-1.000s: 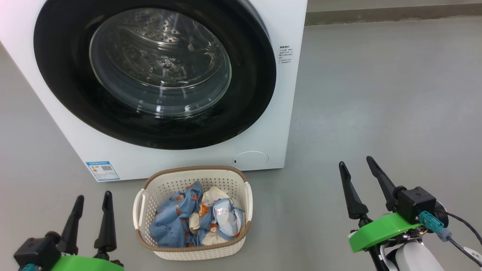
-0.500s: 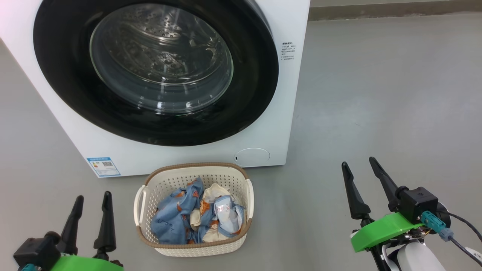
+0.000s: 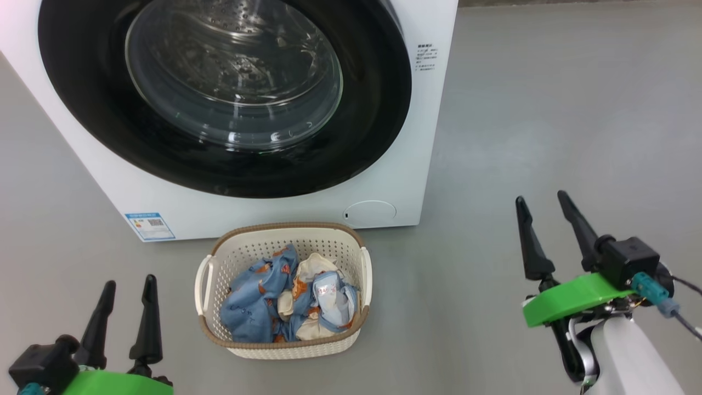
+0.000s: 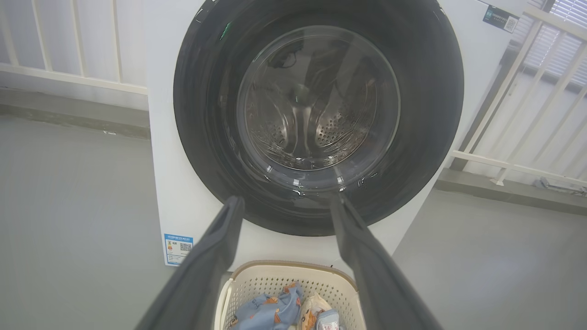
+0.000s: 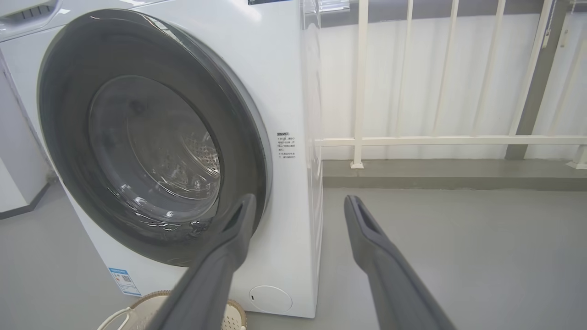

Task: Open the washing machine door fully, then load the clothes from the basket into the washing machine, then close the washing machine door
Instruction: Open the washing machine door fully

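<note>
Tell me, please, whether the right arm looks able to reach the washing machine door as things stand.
Probably yes. The right gripper, jaws open, hangs over bare floor right of the closed door; nothing stands between them, and the basket sits to its left.

Your left pincer (image 3: 129,280) and right pincer (image 3: 540,195) each have two long, tapering black fingers (image 3: 531,247) rising from a bright green plastic collar (image 3: 570,299). On the right arm you'll see a boxy black housing (image 3: 630,259), a teal cable connector (image 3: 646,286) and a glossy white forearm (image 3: 630,351).
</note>
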